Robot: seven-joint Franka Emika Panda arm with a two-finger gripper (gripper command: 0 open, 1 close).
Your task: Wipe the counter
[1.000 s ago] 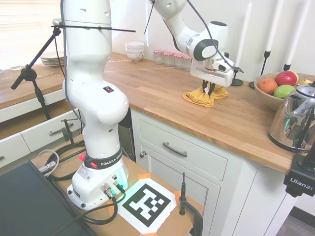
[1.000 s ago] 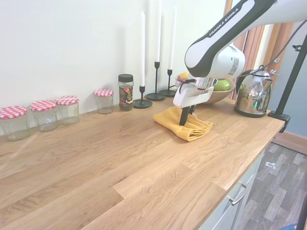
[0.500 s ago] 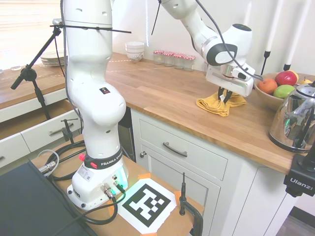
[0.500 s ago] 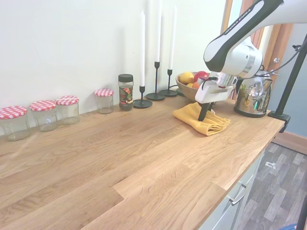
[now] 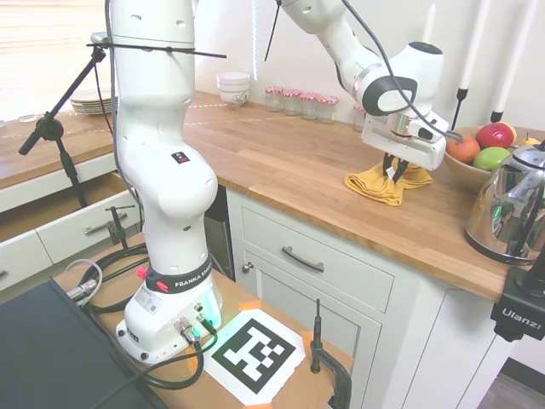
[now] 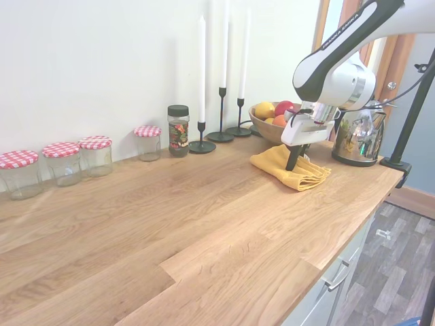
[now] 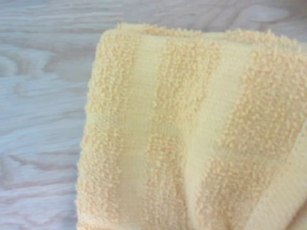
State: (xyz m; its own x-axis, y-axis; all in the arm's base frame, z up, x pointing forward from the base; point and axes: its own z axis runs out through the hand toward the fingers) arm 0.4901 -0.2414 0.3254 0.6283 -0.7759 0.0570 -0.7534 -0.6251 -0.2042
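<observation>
The counter [image 5: 281,162] is a long wooden butcher-block top over white drawers. A folded yellow terry cloth [image 5: 377,184] lies on it near the fruit-bowl end. My gripper [image 5: 393,174] points straight down into the cloth, fingers shut on a bunched fold, pressing it against the wood. From the other side the cloth [image 6: 288,171] spreads out under the gripper [image 6: 293,163] on the counter [image 6: 170,224]. The wrist view is filled by the striped cloth [image 7: 192,134], with bare counter [image 7: 43,96] beside it.
A fruit bowl [image 6: 270,121] sits just behind the cloth and a shiny kettle [image 6: 355,139] just beyond it. Candlesticks [image 6: 221,115], a spice jar [image 6: 178,130] and checked-lid jars [image 6: 64,163] line the wall. The counter's front edge [image 5: 341,223] is close to the cloth.
The gripper has dragged the cloth along the counter toward the fruit bowl and kettle, most of it in the first half second, then a small further shift.
</observation>
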